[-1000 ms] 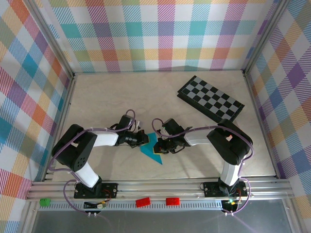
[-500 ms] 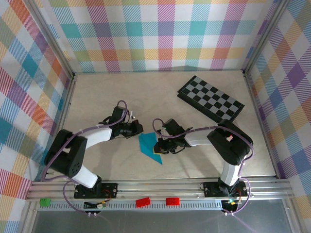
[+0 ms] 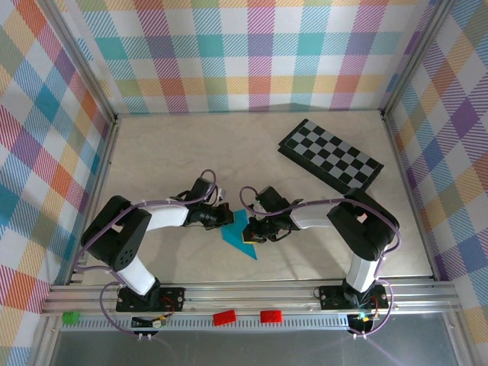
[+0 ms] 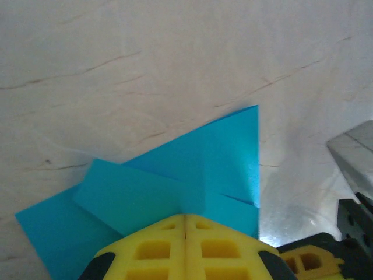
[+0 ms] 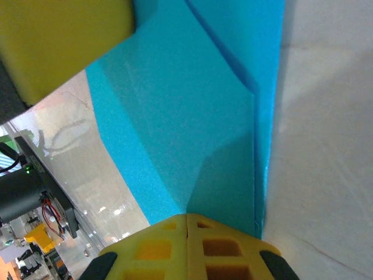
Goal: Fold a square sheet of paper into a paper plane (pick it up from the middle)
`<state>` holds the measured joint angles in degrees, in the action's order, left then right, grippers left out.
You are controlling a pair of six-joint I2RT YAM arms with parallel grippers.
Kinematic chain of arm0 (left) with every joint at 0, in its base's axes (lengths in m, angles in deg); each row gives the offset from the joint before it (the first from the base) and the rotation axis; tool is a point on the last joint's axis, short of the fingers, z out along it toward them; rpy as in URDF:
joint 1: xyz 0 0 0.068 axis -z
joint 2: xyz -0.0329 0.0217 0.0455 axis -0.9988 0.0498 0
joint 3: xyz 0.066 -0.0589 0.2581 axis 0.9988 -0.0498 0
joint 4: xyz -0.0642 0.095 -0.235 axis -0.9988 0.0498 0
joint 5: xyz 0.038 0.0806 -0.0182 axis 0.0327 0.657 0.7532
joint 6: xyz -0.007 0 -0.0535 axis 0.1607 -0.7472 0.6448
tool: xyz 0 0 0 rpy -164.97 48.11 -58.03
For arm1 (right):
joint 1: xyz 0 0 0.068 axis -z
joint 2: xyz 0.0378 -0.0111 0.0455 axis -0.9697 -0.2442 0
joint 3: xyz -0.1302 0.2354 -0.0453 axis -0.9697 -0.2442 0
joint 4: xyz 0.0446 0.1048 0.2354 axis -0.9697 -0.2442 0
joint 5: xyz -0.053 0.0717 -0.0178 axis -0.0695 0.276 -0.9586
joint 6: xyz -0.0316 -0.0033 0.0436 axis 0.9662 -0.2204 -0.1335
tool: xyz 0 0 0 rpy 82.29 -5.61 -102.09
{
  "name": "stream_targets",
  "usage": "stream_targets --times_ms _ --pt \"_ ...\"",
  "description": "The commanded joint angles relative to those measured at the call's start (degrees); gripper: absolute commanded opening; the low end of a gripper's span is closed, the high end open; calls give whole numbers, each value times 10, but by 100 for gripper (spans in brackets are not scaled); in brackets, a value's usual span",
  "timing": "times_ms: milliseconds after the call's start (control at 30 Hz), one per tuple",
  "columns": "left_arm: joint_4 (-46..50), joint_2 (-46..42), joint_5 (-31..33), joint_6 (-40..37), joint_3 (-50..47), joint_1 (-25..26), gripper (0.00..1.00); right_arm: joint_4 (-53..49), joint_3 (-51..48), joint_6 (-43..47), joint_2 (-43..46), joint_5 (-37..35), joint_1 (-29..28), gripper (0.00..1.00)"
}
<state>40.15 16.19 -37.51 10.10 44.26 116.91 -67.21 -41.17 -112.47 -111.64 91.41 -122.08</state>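
Paper (image 3: pixel 235 235), cyan and folded, lies flat on the pale veined table (image 3: pixel 175 152) toward 6 o'clock, with plaid walls (image 3: pixel 252 53) around it and a checkered board (image 3: pixel 330 155) at 2 o'clock. Left gripper (image 3: pixel 227 218) meets the paper from 9 o'clock and right gripper (image 3: pixel 248 233) from 3, both with jaws pressed together on top of it. The wrist cameras bring out layered flaps and creases that read as one flat shape from above.

Solid cyan-blue on the square sheet of paper (image 4: pixel 198 169), plain and unprinted, right in front of the left end effector (image 4: pixel 185 219), whose pads (image 4: pixel 154 251) are bright yellow. Same yellow on the right end effector (image 5: pixel 186 219). Under both, the table (image 3: pixel 191 152) is pale cream with faint brown veins. Beyond the right end effector, the board (image 3: pixel 330 155) shows black-and-grey checks. The walls (image 3: pixel 229 53) wear pastel plaid.
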Motion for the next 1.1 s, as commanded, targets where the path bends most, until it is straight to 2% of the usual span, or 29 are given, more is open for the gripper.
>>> stream_targets --times_ms 0,200,367,433,567,1067 --pt "14 10 24 -24 -4 -7 0 -63 21 1 15 -24 -5 2" --pt "13 20 9 -39 -10 -10 0 -31 57 -39 16 -51 -19 3" --pt "3 22 1 -40 -16 -10 0 -21 98 -55 -33 -79 -21 4" --pt "1 20 2 -41 -19 -10 0 -8 96 -69 -54 -93 -22 4" --pt "-2 20 5 -39 -25 -17 0 34 56 -91 -70 -76 -24 5" --pt "2 32 14 -30 -28 -35 0 9 -113 -69 81 -51 -27 6"
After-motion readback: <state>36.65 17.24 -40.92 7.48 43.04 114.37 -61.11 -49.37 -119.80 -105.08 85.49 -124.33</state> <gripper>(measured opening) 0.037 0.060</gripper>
